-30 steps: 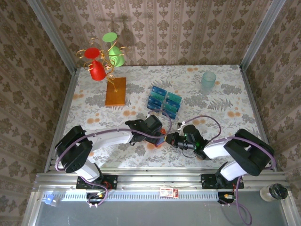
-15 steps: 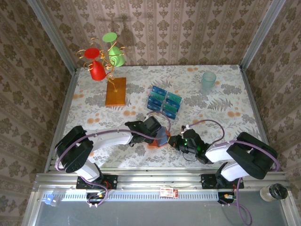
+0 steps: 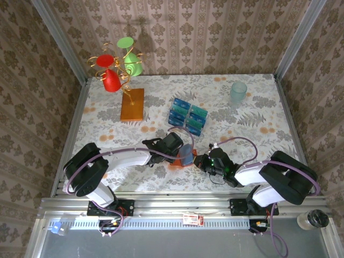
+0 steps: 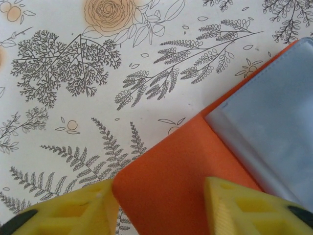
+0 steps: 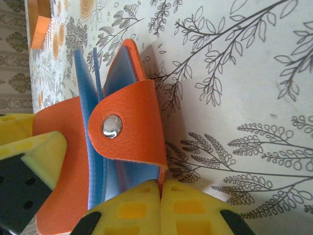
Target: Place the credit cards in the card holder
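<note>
The card holder [image 3: 184,156] is a small orange-red wallet with clear bluish sleeves, standing open on the table between both grippers. My right gripper [image 5: 160,196] is shut on the edge of its snap flap [image 5: 128,128]. The left gripper [image 4: 159,210] is open, its yellow fingers [image 4: 73,210] astride a corner of the orange cover [image 4: 171,181]. I cannot tell whether they press on the cover. Several blue and teal credit cards [image 3: 187,117] lie in a cluster further back on the table, apart from both grippers.
An orange-brown board [image 3: 132,104] at the back left carries a wire stand with red and green cups [image 3: 115,67]. A translucent teal cup [image 3: 238,94] stands at the back right. Patterned walls close the table on three sides.
The left gripper's jaws have narrowed from wide open. The holder's sleeves have lifted and stand more upright. The right gripper has stayed shut on the flap and shifted slightly.
</note>
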### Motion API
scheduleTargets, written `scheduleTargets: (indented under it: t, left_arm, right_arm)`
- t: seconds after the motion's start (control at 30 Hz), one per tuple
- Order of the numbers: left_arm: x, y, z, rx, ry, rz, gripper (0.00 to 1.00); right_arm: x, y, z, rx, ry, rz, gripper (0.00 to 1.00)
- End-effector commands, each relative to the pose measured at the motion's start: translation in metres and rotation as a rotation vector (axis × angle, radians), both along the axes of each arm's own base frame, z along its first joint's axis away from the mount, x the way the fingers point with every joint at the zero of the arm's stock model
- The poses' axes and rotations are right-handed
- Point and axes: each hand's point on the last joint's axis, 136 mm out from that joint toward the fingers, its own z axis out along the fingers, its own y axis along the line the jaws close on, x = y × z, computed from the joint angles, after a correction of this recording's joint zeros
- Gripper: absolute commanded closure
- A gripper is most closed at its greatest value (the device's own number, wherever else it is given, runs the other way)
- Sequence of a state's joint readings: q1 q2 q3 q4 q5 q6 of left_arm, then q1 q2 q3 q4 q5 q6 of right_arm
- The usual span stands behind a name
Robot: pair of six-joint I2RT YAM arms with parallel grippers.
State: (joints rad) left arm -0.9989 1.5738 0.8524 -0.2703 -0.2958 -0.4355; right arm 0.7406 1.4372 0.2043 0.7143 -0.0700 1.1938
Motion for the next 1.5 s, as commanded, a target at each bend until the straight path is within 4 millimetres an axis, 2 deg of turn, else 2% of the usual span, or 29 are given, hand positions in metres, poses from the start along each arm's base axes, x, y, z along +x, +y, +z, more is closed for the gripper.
scheduleTargets:
  t: [0.0,0.13,0.3,0.43,0.67,0.9,1.17,1.23,1.27,1.47]
  left_arm:
    - [-0.004,-0.002,-0.009,-0.051,0.052,0.016,0.55]
    - [-0.003,0.000,-0.010,-0.081,0.062,0.034,0.61]
    - [-0.001,0.001,-0.006,-0.109,0.060,0.043,0.76]
    - [0.000,0.001,-0.002,-0.125,0.056,0.044,0.81]
    - [0.002,-0.001,-0.004,-0.066,0.078,0.031,0.70]
    - [0.005,-0.001,-0.012,0.097,0.062,-0.007,0.71]
    - [0.007,-0.005,-0.014,0.178,0.029,-0.052,0.73]
    - [0.008,-0.005,-0.012,0.181,0.023,-0.055,0.73]
    - [0.008,-0.005,-0.012,0.184,0.020,-0.058,0.74]
    - [0.010,-0.005,-0.009,0.193,0.007,-0.066,0.75]
  right_arm:
    - [0.000,-0.008,-0.010,-0.034,0.015,-0.041,1.00]
    - [0.001,-0.007,-0.011,-0.034,0.018,-0.042,1.00]
    - [0.000,-0.006,-0.012,-0.038,0.023,-0.038,1.00]
    - [0.000,-0.006,-0.013,-0.037,0.027,-0.037,1.00]
    - [0.001,-0.002,-0.011,-0.031,0.027,-0.024,1.00]
    - [0.001,0.002,-0.009,-0.022,0.028,-0.013,1.00]
    - [0.001,0.002,0.001,-0.042,0.018,0.006,0.78]
    - [0.001,-0.001,0.000,-0.057,0.025,0.006,0.76]
    - [0.004,-0.003,0.009,-0.045,0.005,-0.001,0.74]
    - [0.007,-0.021,0.021,-0.043,-0.007,-0.032,0.70]
